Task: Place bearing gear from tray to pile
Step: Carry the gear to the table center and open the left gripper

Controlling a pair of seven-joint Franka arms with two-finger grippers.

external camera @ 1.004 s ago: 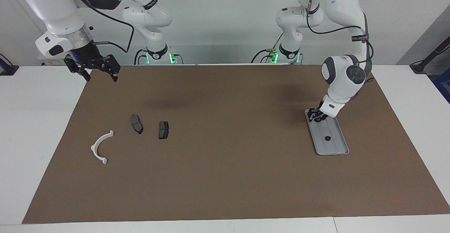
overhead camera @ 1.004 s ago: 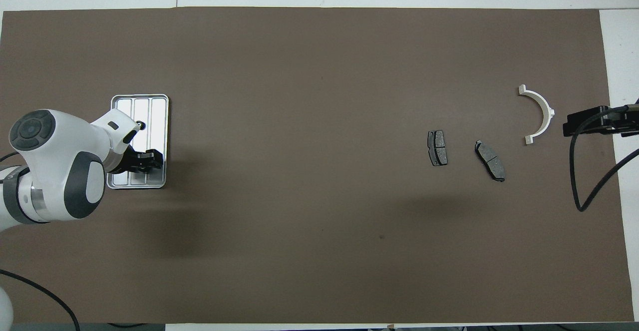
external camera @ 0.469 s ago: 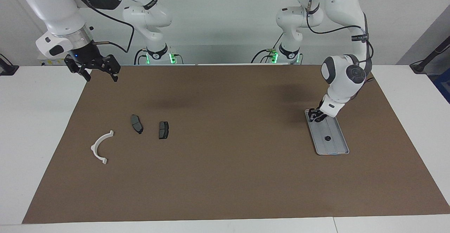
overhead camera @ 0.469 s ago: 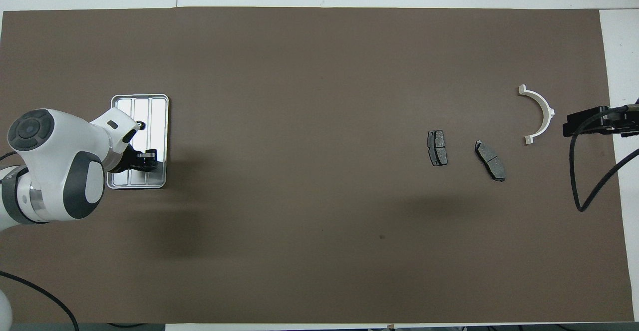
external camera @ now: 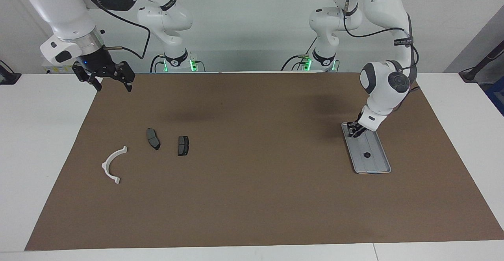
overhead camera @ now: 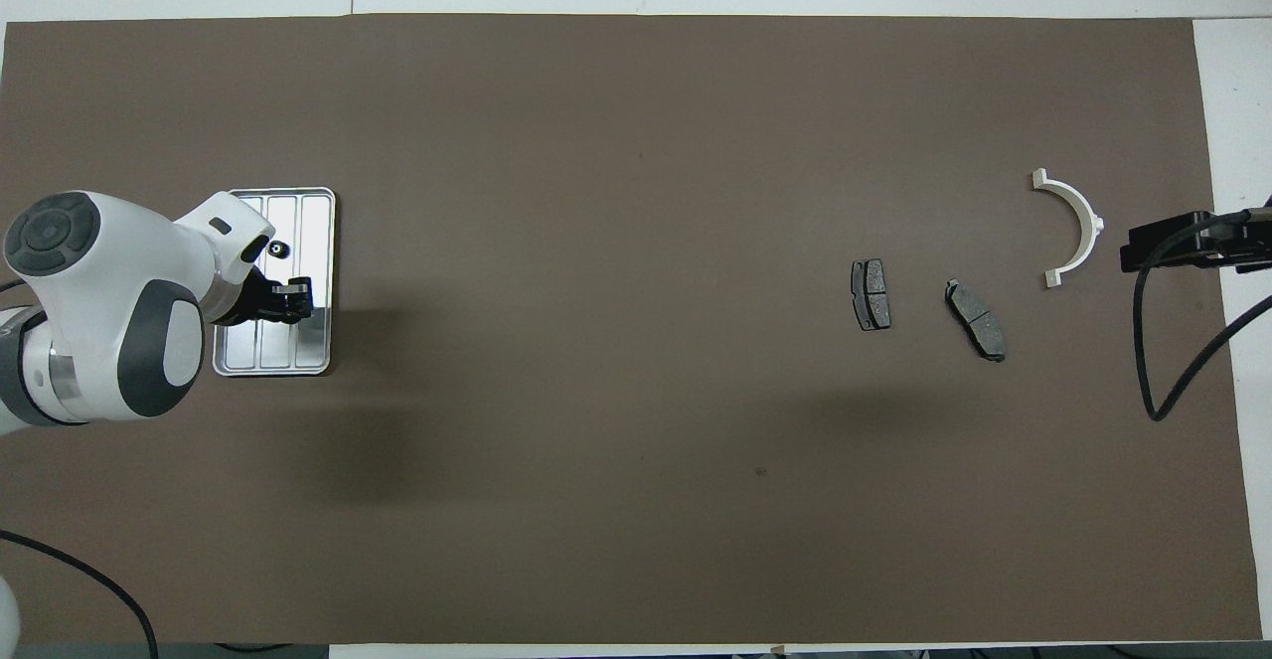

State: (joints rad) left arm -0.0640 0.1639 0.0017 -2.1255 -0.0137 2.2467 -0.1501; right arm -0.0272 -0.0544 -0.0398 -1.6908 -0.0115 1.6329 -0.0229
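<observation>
Bearing gear [external camera: 367, 154] is at the left pincer [external camera: 353, 130] over the tray's robot-side end, that pincer's opening unreadable, while the right pincer [external camera: 112, 80] is kept waiting, spread wide, by the pile [external camera: 151, 149].

Between the tray [external camera: 374, 162] and the brake pads [external camera: 183, 145] the desk's brown mat [external camera: 260, 174] lies bare; only the left tool [external camera: 353, 131] crowds the tray

Bright, even overhead light; soft arm shadows on the brown mat [external camera: 252, 198]; tray [overhead camera: 316, 210] floor glares
</observation>
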